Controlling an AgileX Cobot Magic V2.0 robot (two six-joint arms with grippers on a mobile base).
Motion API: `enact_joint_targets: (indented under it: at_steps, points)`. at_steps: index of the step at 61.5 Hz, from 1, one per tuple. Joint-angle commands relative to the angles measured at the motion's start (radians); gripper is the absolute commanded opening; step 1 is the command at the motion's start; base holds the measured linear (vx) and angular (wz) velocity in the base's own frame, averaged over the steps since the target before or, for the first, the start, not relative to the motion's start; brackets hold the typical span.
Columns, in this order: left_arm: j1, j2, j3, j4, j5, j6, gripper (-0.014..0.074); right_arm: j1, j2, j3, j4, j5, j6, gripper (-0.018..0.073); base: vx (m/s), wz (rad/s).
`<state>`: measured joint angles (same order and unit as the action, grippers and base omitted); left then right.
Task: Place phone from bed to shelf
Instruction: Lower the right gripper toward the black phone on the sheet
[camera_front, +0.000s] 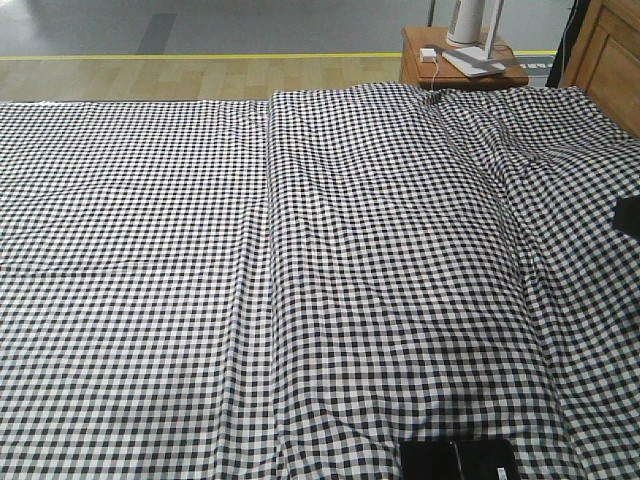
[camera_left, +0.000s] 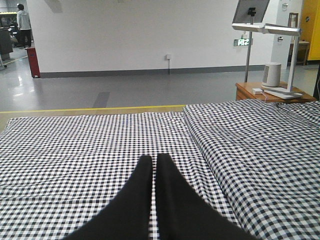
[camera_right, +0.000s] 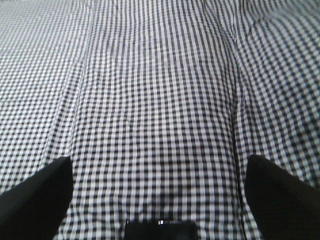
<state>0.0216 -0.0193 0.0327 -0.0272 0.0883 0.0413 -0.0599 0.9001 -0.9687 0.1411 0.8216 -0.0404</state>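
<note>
The phone (camera_front: 458, 461) is a black slab lying flat on the gingham bed (camera_front: 200, 250) at its near edge, right of centre. In the right wrist view only its far edge (camera_right: 160, 231) shows at the bottom. My right gripper (camera_right: 157, 160) hangs open above the bed (camera_right: 160, 90), its fingers (camera_right: 35, 200) spread wide to either side of the phone and apart from it. My left gripper (camera_left: 151, 157) is shut with nothing in it, low over the bed (camera_left: 75, 145), further left. The shelf is out of view.
A reddish-brown side table (camera_front: 450, 62) with a white canister and a white stand on it stands past the bed's far right corner. Panelled wooden furniture (camera_front: 612, 55) rises at the right. A dark shape (camera_front: 629, 215) pokes in at the right edge. A long crease (camera_front: 270, 250) runs down the bed.
</note>
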Motion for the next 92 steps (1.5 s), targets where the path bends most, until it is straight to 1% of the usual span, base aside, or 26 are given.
enact_joint_targets:
  at_steps: [1, 5, 9, 16, 24, 29, 34, 36, 43, 48, 55, 64, 72, 81, 92]
  points:
    - [0.003, -0.006, -0.025, -0.010, -0.073, -0.009, 0.0001, -0.036, 0.061, -0.108, 0.015, 0.048, 0.001, 0.0643, 0.00, 0.00]
    - [0.003, -0.006, -0.025, -0.010, -0.073, -0.009, 0.0001, -0.069, 0.110, -0.159, 0.016, 0.109, -0.013, 0.0640, 0.00, 0.00]
    - [0.003, -0.006, -0.025, -0.010, -0.073, -0.009, 0.0001, -0.107, 0.153, -0.196, 0.022, 0.141, -0.034, 0.0639, 0.00, 0.00]
    - [0.003, -0.006, -0.025, -0.010, -0.073, -0.009, 0.0001, -0.188, 0.233, -0.234, 0.058, 0.155, -0.089, 0.0633, 0.00, 0.00]
    - [0.003, -0.006, -0.025, -0.010, -0.073, -0.009, 0.0001, -0.309, 0.346, -0.239, 0.129, 0.159, -0.181, 0.0629, 0.00, 0.00]
    - [0.003, -0.006, -0.025, -0.010, -0.073, -0.009, 0.0001, -0.387, 0.422, -0.239, 0.189, 0.154, -0.269, 0.0626, 0.00, 0.00]
    - [0.003, -0.006, -0.025, -0.010, -0.073, -0.009, 0.0001, -0.448, 0.509, -0.239, 0.262, 0.145, -0.361, 0.0621, 0.00, 0.00]
    - [0.003, -0.006, -0.025, -0.010, -0.073, -0.009, 0.0001, -0.466, 0.538, -0.239, 0.297, 0.142, -0.394, 0.0617, 0.00, 0.00]
    - [0.003, -0.006, -0.025, -0.010, -0.073, -0.009, 0.0001, -0.524, 0.669, -0.239, 0.418, 0.142, -0.562, 0.0601, 0.00, 0.00]
    - [0.003, -0.006, -0.025, -0.010, -0.073, -0.009, 0.0001, -0.551, 0.757, -0.239, 0.481, 0.156, -0.628, 0.0594, 0.00, 0.00]
    - [0.003, -0.006, -0.025, -0.010, -0.073, -0.009, 0.0001, -0.573, 0.878, -0.239, 0.520, 0.179, -0.692, 0.0594, 0.00, 0.00]
    - [0.003, -0.006, -0.025, -0.010, -0.073, -0.009, 0.0001, -0.574, 1.025, -0.239, 0.542, 0.188, -0.764, 0.0594, 0.00, 0.00]
    - [0.003, -0.006, -0.025, -0.010, -0.073, -0.009, 0.0001, -0.574, 1.140, -0.239, 0.575, 0.217, -0.873, 0.0594, 0.00, 0.00]
    - [0.003, -0.006, -0.025, -0.010, -0.073, -0.009, 0.0001, -0.574, 1.255, -0.239, 0.615, 0.246, -0.964, 0.0594, 0.00, 0.00]
    - [0.003, -0.006, -0.025, -0.010, -0.073, -0.009, 0.0001, -0.572, 1.365, -0.239, 0.697, 0.324, -1.053, 0.0594, 0.00, 0.00]
